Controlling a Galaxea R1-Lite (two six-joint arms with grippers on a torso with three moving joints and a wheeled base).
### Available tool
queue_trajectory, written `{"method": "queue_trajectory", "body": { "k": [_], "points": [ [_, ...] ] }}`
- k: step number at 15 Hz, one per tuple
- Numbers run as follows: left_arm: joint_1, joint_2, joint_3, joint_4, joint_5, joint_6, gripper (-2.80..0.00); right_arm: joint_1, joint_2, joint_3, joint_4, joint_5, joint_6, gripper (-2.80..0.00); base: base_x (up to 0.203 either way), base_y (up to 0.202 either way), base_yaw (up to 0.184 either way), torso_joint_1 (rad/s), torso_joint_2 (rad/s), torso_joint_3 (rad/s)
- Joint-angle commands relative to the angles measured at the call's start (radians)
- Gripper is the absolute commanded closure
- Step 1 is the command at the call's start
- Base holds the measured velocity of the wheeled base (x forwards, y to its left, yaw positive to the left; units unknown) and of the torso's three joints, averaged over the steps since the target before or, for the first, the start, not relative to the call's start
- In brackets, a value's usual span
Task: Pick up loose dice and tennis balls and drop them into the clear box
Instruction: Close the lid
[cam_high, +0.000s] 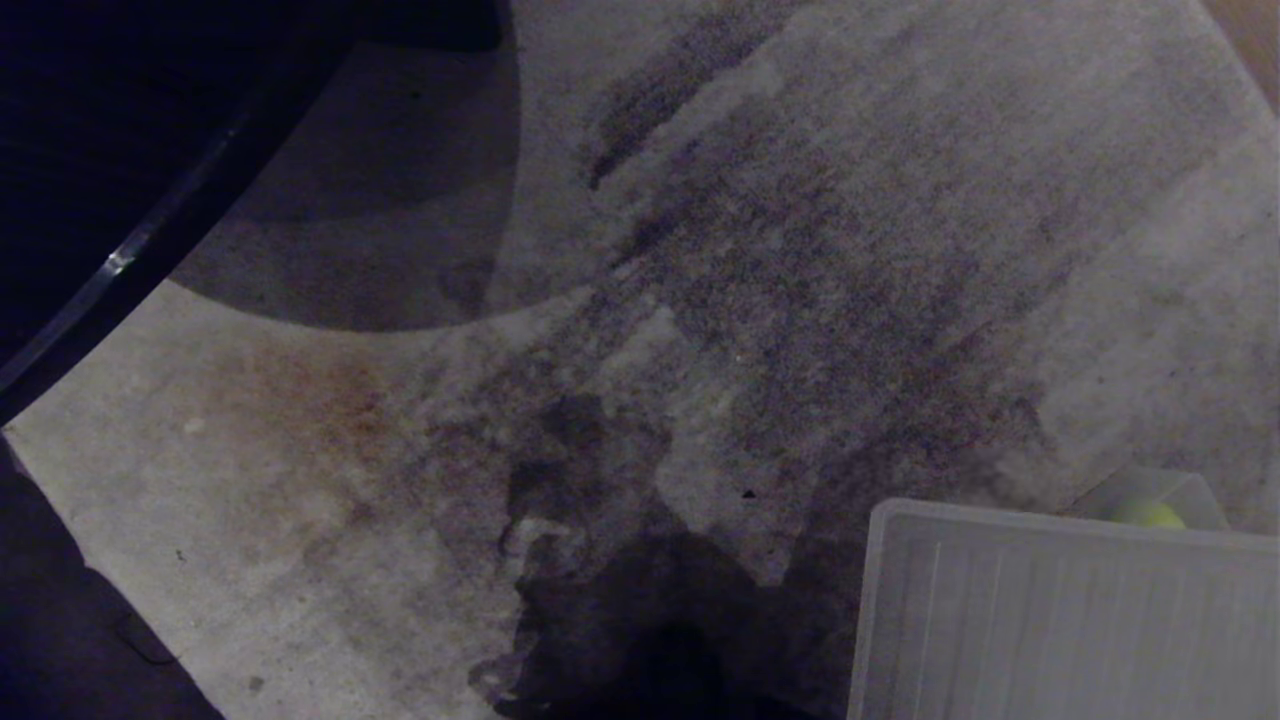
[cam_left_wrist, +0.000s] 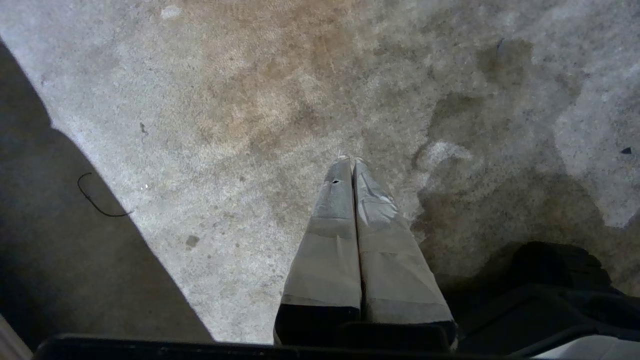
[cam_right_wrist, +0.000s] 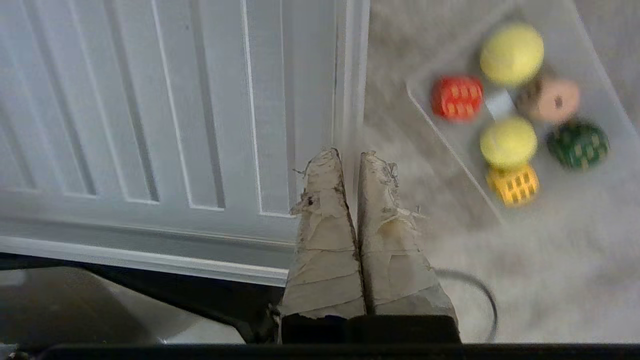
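Inspection of the scene finds the collecting step all but closed. The right gripper (cam_right_wrist: 350, 155) hangs over the carpet (cam_right_wrist: 525, 280) with its taped fingers closed on the edge of the ribbed lid. Just beside it on one side hangs the ribbed lid (cam_right_wrist: 150, 100), held up off the floor; off to its other side, a little apart, sits the clear box (cam_right_wrist: 595, 75).

Contents of the box, as seen from the right wrist: two tennis balls (cam_right_wrist: 511, 54), a red die (cam_right_wrist: 456, 97), a tan die (cam_right_wrist: 550, 100), a dark green die (cam_right_wrist: 577, 145) and a yellow die (cam_right_wrist: 513, 185). All lie within its walls, though the picture is soft at the near edge.

The left gripper (cam_left_wrist: 351, 162) is parked over bare, stained carpet, fingers closed, holding nothing, with no die or ball near it.

No loose die or ball shows on the carpet in any view. From the head camera only a corner of the box and one ball are visible past the lid.

Judgement: the gathering appears complete. The next move calls for a check of the floor beyond these views; failing any find, the arm may park.
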Motion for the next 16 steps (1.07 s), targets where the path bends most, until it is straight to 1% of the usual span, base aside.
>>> {"method": "queue_trajectory", "body": {
  "k": [1, 16],
  "points": [
    [0.0, 0.002, 0.002, -0.002, 0.001, -0.001, 0.0, 0.004, -0.115, 0.001, 0.004, 0.003, -0.002, 0.0, 0.0, 0.0, 0.0, 0.0, 0.0, 0.0],
    [0.0, 0.002, 0.002, 0.0, 0.001, -0.003, 0.0, 0.004, -0.118, 0.003, -0.003, 0.004, -0.002, 0.0, 0.0, 0.0, 0.0, 0.0, 0.0, 0.0]
  ]
}}
